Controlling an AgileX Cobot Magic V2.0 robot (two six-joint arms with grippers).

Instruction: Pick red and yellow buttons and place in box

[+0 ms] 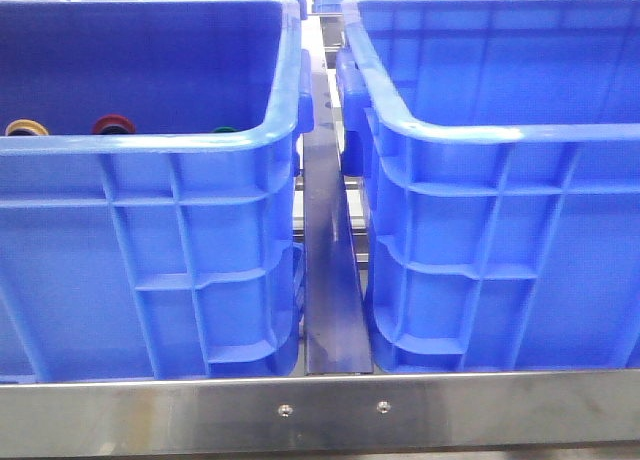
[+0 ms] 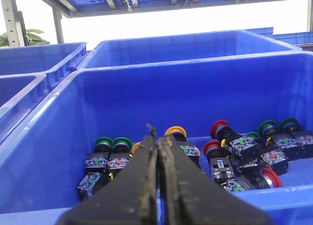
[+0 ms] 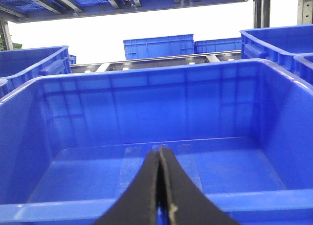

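Note:
Several push buttons on black switch bodies lie in the left blue crate (image 2: pixel 146 95). Among them are a yellow button (image 2: pixel 175 132) and red buttons (image 2: pixel 218 128), with another red one (image 2: pixel 211 147) beside it. From the front, only a yellow cap, a red cap and a green cap peek over that crate's rim (image 1: pixel 150 145). My left gripper (image 2: pixel 157 137) is shut and empty, hovering at the crate's near wall, short of the buttons. The box (image 1: pixel 500 133) on the right is empty inside (image 3: pixel 146 107). My right gripper (image 3: pixel 160 149) is shut and empty above its near rim.
Green buttons (image 2: pixel 112 143) lie at one end of the pile and more green ones (image 2: pixel 267 127) at the other; a green cap (image 1: pixel 224 131) shows from the front. A metal strip (image 1: pixel 330 280) runs between the two crates. More blue crates (image 3: pixel 156 46) stand behind.

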